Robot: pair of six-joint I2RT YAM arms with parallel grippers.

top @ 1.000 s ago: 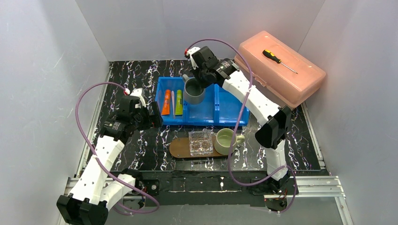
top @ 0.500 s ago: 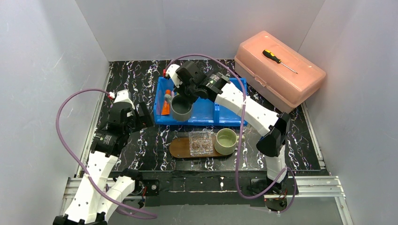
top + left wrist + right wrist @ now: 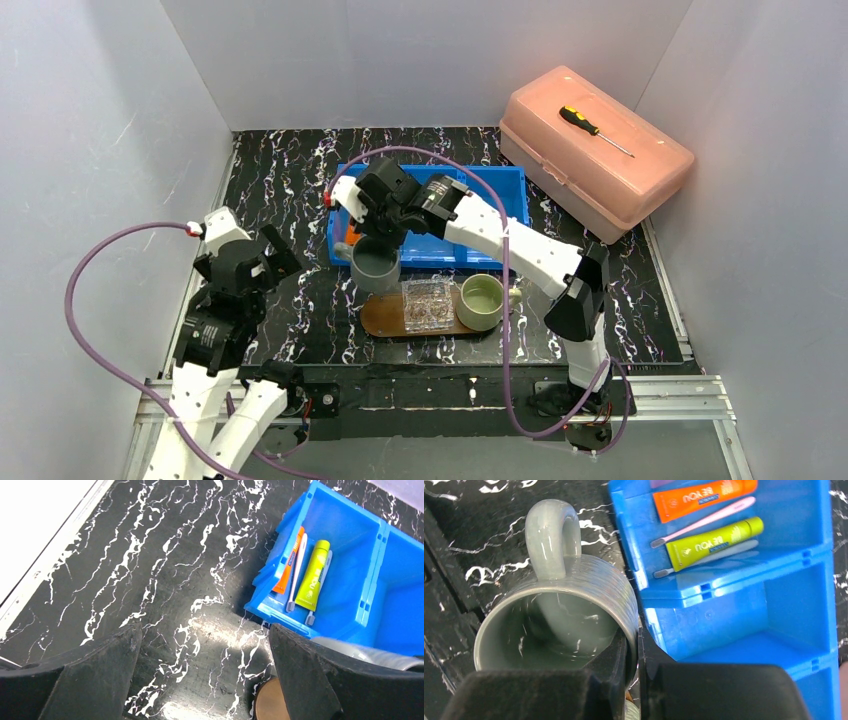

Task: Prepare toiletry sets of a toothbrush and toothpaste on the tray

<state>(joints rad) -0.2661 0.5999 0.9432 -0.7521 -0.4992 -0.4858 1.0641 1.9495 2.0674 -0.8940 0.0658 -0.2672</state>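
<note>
meanwhile the right pincer (image 3: 633,650) clenches the grey mug (image 3: 376,265) just beyond the tray (image 3: 378,318); best lowered upright onto its bare left end, clear of the plastic holder (image 3: 428,303). left pincer (image 3: 204,635) gapes empty.

Toothpaste tubes (image 3: 312,577) and toothbrushes (image 3: 297,565) lie in the bin's (image 3: 512,190) left compartment. Near of the bin, the tray (image 3: 382,315) carries a holder (image 3: 427,304), with a mug (image 3: 481,301) to its right. A second mug (image 3: 376,265) is held up in the right gripper.
</note>
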